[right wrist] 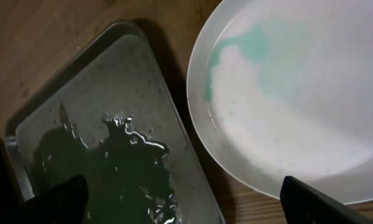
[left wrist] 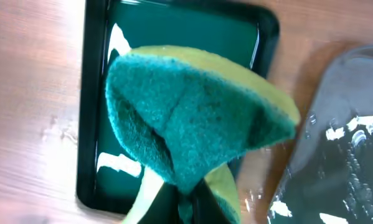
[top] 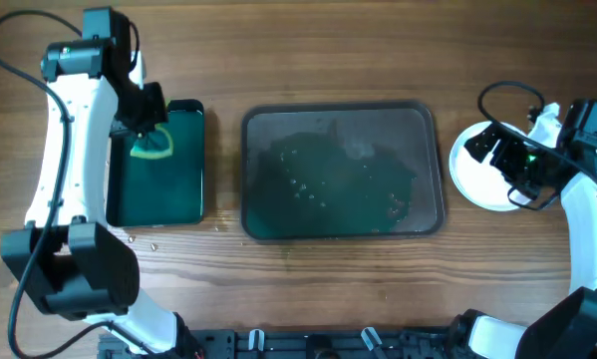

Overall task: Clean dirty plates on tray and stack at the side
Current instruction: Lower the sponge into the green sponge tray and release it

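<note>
At the upper left of the overhead view, the left fingers (top: pixel 145 130) are pressed together on a sponge (left wrist: pixel 192 118), which is green on one side and yellow on the other. The pinch bends the sponge into a fold. It hangs over the top end of a small green tray (top: pixel 173 194) that lies on the wooden tabletop (top: pixel 308 279). In the middle is the big grey tray (top: pixel 340 108). No plates are on it, only a wet green puddle with little drops. At the far right, beside the grey tray but not touching it, a white plate (top: pixel 474 184) sits on the tabletop. It has a faint green smear in it. I cannot tell if more plates lie under it. The right fingers (top: pixel 499 165) are spread wide over the plate's left part and hold nothing.
</note>
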`<state>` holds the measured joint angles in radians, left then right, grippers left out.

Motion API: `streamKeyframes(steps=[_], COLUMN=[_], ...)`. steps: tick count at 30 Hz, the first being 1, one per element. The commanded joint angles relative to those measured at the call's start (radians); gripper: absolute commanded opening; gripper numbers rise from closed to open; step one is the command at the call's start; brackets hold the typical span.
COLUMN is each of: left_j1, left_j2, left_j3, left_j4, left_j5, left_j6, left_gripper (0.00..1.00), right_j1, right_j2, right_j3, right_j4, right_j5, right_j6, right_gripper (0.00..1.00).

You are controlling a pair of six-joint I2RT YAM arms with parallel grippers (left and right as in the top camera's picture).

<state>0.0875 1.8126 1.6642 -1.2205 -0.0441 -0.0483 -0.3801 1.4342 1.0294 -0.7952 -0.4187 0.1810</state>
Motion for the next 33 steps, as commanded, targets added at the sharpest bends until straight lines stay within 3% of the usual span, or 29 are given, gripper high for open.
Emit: streamKeyframes(steps=[1,8,11,12,15,17,21,24,27,33], left_j1=[0.040,0.040,0.040,0.040,0.040,0.040,0.037,0.024,0.007,-0.001], left_j2=[0.043,0.077,0.088,0.088,0.087,0.083,0.040,-0.021,-0.112,-0.216], left_j3=[-0.129,-0.241,-0.241,-0.241,-0.240,-0.228,-0.145,-0.056,-0.010,-0.010], left_j4=[0.106,0.246,0.246,0.245,0.245,0.237,0.180,0.128,0.113,0.113], left_j5=[0.058,0.054,0.054,0.054,0.053,0.053,0.064,0.074,0.074,0.074], left_j6=[0.130,0.149,0.149,0.149,0.147,0.116,0.079,0.036,-0.034,-0.039], left_gripper=[0.04,0.13,0.22,0.31,0.45,0.64,0.78,1.00,1.00,1.00], right_j1=[0.025,0.027,0.027,0.027,0.027,0.028,0.029,0.039,0.062,0.108], right_j2=[-0.004,-0.004,-0.004,-0.004,-0.004,-0.005,-0.021,-0.057,-0.102,-0.238], right_j3=[0.011,0.011,0.011,0.011,0.011,0.013,0.039,0.090,0.172,0.352], right_j4=[-0.007,-0.016,-0.027,-0.029,-0.030,-0.035,-0.092,-0.151,-0.238,-0.415], right_j5=[-0.024,-0.024,-0.024,-0.023,-0.024,-0.029,-0.032,-0.063,-0.069,-0.009], right_j6=[-0.024,-0.025,-0.050,-0.051,-0.051,-0.051,-0.055,-0.112,-0.153,-0.190], right_gripper=[0.99,0.99,0.99,0.99,0.99,1.00,1.00,0.99,0.99,1.00])
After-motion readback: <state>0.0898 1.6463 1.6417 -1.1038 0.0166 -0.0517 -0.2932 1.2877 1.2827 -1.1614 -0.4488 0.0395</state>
